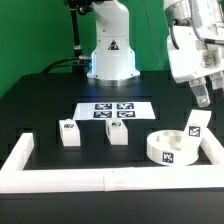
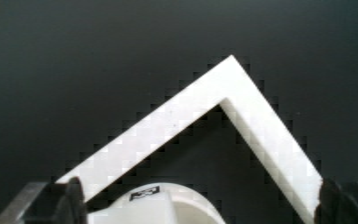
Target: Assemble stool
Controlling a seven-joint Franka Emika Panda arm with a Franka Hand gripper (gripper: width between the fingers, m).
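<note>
In the exterior view the black table (image 1: 40, 110) is fenced along its near side and both ends by a low white border wall (image 1: 110, 180). The marker board (image 1: 112, 112) lies flat in the middle, with the robot base (image 1: 110, 55) behind it. Just nearer than the board stand two upright pieces of the stool: a leg block (image 1: 68, 132) toward the exterior view's left and a second leg block (image 1: 118, 130) beside it, the two apart. The round seat (image 1: 168, 148) lies flat toward the exterior view's right, close to the wall's right arm. A third leg block (image 1: 197, 125) tilts at the seat's far right edge, touching it. The gripper (image 1: 203, 100) hangs just above that block. From here its jaws are hard to judge.

In the wrist view the wall's corner (image 2: 229, 110) stands as a white angle on the dark table. The fingers (image 2: 43, 200) show at either side, wide apart and gripping nothing. Between them sits a tagged white part (image 2: 158, 205). Its curved rim shows that it is the seat.
</note>
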